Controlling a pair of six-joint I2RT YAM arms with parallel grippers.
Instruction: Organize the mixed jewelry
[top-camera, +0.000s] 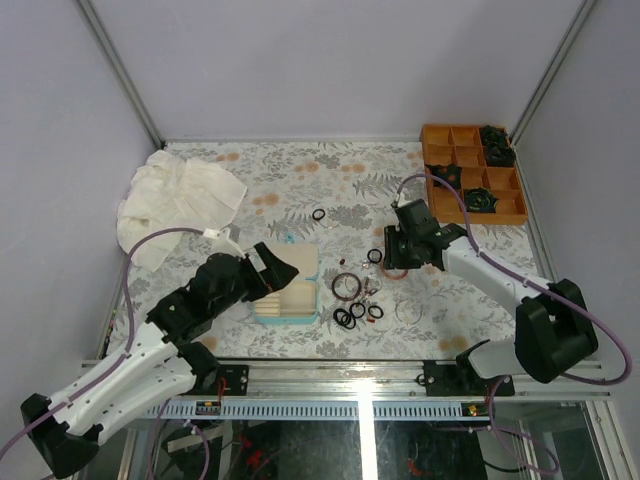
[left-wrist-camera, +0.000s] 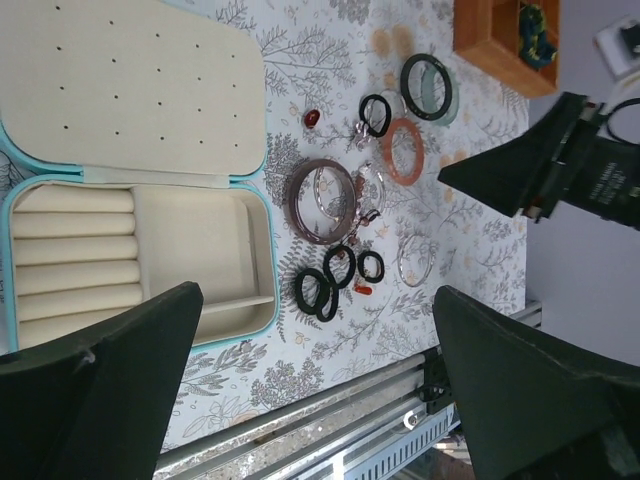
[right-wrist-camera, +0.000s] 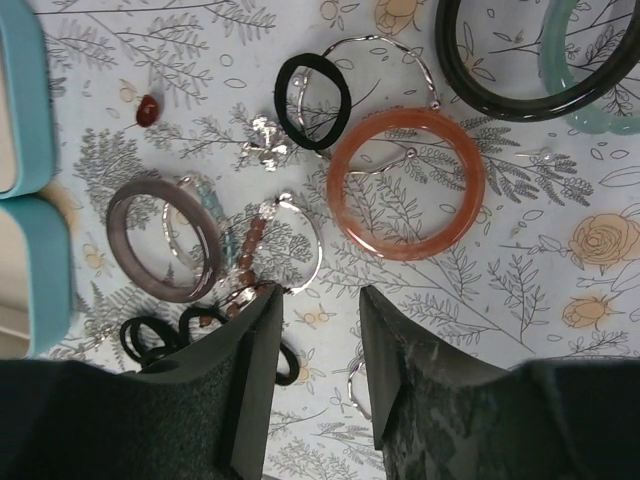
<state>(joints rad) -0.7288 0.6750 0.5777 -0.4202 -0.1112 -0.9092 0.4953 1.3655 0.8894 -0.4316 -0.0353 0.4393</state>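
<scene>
The mixed jewelry (top-camera: 355, 295) lies scattered on the surface (top-camera: 300, 170), just beside the teal case (top-camera: 290, 292). The pieces look light, stiff and slippery, so pinch across a band. The reddish-brown bangle (right-wrist-camera: 474, 182) lies just ahead of the right pincer (right-wrist-camera: 320, 300), whose jaws are slightly apart and empty. The left pincer (left-wrist-camera: 318, 295) hangs wide open.

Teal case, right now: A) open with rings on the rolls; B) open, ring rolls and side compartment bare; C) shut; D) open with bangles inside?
B: the teal case lies open, lid folded back, with nothing on its ring rolls or in its compartment.
</scene>
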